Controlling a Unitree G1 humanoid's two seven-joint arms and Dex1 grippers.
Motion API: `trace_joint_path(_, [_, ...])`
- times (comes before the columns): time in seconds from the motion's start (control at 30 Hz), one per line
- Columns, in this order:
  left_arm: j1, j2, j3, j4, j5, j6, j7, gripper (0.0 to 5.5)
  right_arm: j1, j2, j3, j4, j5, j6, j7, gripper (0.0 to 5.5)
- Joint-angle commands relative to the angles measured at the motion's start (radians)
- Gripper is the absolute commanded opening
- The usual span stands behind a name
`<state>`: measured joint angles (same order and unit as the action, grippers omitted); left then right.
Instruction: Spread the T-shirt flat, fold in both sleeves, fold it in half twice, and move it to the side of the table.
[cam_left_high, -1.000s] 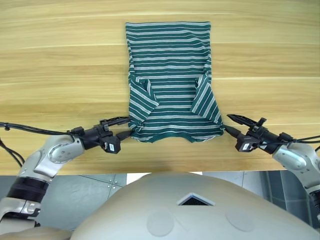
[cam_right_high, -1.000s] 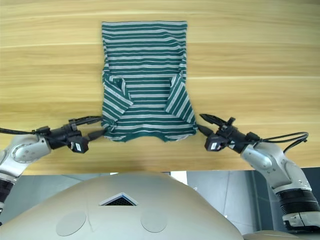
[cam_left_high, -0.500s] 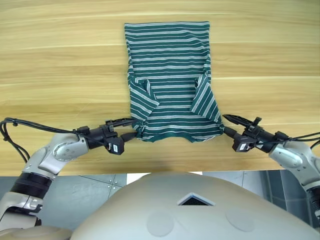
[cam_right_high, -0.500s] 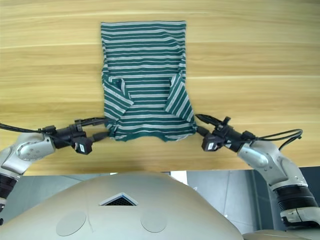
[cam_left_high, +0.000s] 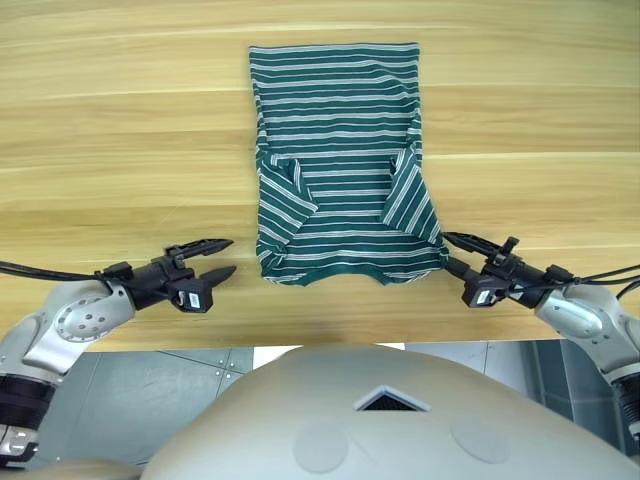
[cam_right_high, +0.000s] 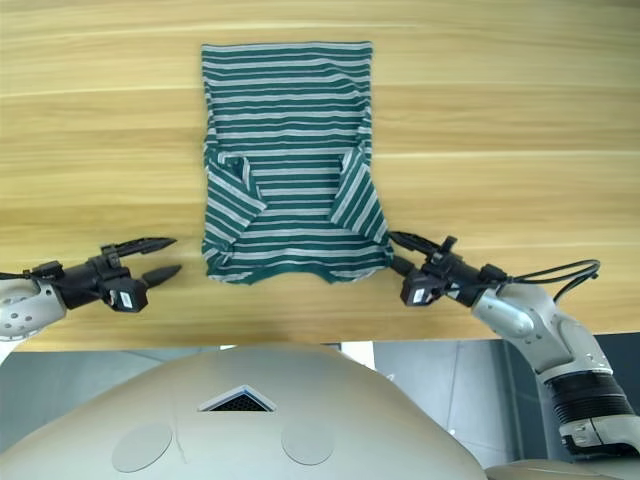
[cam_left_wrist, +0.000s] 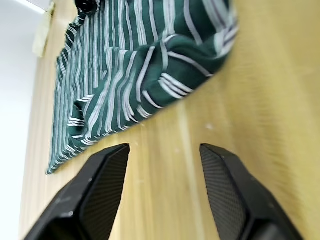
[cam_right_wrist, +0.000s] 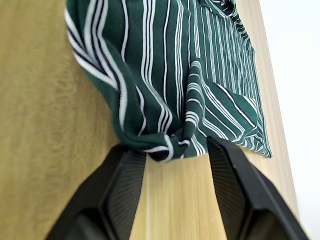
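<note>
**Wooden tabletop, striped shirt waiting on its 1st half fold**

Pale wood planks make up the tabletop (cam_left_high: 120, 130). The green striped T-shirt (cam_left_high: 340, 130) lies in the middle of it, shoulders toward the near edge and hem toward the far edge. Both sleeves (cam_left_high: 290, 195) are already turned in, so the step in hand looks like the 1st fold in half.

The right gripper (cam_left_high: 447, 250) sits at the shirt's near right corner with its 2 fingers spread and cloth between them, not pinched. The left gripper (cam_left_high: 232, 255) hangs by the near edge, wide and holding nothing, with bare wood between it and the near left corner.

To do this well, the left gripper should come in until the cloth sits as deep between its fingers as on the right, with 1 finger under every layer. Both should then pinch together, lift level and carry the near edge over to the hem, slowly enough that the sleeves stay tucked.

Both head views give the shirt's whole outline and the spacing of both grippers. The right wrist view adds that the corner (cam_right_wrist: 160, 145) is bunched into a roll between the fingers (cam_right_wrist: 125, 195), so a shallow pinch might catch only the outer layer. The left wrist view shows plain wood between its fingers (cam_left_wrist: 107, 185), with the shirt's rumpled edge ahead.
</note>
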<state>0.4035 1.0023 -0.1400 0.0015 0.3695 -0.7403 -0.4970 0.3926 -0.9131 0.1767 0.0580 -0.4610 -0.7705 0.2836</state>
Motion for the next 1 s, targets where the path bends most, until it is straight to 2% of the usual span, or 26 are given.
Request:
trace_joint_path(0.03, [-0.073,-0.072,-0.13,0.113,0.165,0.044,-0.039,2.64,0.015,0.012,0.053,0.036,-0.056,0.024,0.047,2.19])
trace_joint_path(0.2, [-0.14,-0.111,-0.208,0.134,0.191,0.011,-0.042,2.64,0.013,0.02,0.066,0.04,-0.06,0.025,0.038,2.19])
trace_joint_path(0.43, [-0.126,-0.089,-0.252,0.117,0.18,-0.008,-0.055,2.64,0.006,0.03,0.076,0.039,-0.063,0.027,0.04,2.19])
trace_joint_path(0.67, [-0.028,-0.04,-0.27,0.017,0.161,-0.005,-0.082,2.64,-0.005,0.035,0.08,0.041,-0.059,0.028,0.045,2.19])
trace_joint_path(1.0, [-0.075,-0.052,-0.262,0.052,0.159,0.013,-0.048,2.64,-0.023,0.037,0.095,0.039,-0.053,0.029,0.046,2.19])
